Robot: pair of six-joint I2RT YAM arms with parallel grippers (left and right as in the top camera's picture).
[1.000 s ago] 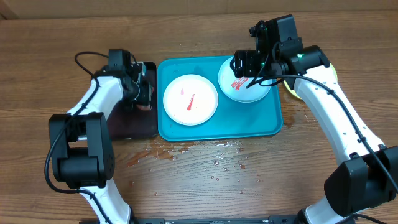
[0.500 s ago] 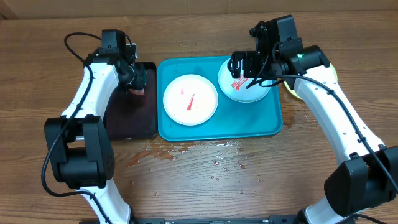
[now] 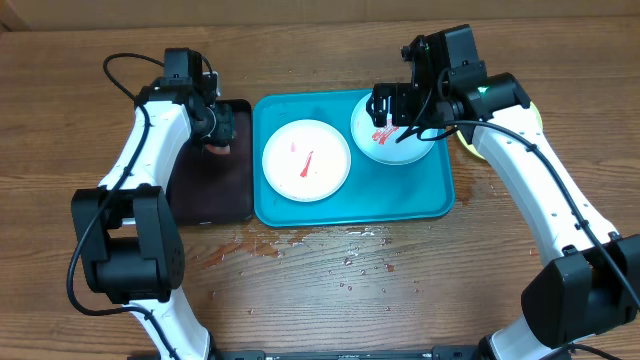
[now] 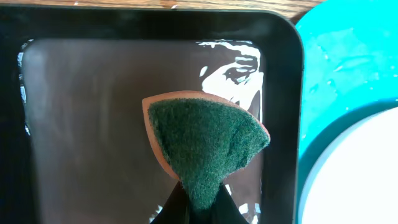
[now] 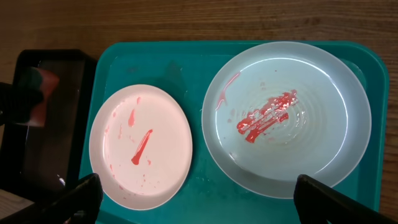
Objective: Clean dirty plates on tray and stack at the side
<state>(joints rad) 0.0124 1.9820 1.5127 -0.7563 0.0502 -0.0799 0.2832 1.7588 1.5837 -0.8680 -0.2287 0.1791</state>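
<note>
Left gripper [image 4: 196, 211]: pinching a green sponge [image 4: 205, 143] over the black tray [image 4: 93, 124]. Right gripper [image 3: 395, 105]: spread wide, empty, above the mint plate [image 5: 323, 93]. It and the white plate [image 5: 140, 146], both red-smeared, sit on the blue tray [image 5: 155, 62].

Worktop [image 3: 320, 300]: brown wood grain, matt, dotted with glistening wet drops.
Tray [image 3: 400, 205]: smooth turquoise plastic, glossy with a wet sheen.
White plate [image 3: 305, 160]: smooth plastic, slight gloss.
Mint plate [image 5: 286, 118]: smooth plastic, shinier, with ringed reflections.
Black tray [image 4: 93, 124]: glossy plastic with bright wet glare.
Sponge [image 4: 205, 140]: coarse green scouring fibre over soft pink foam.
</note>
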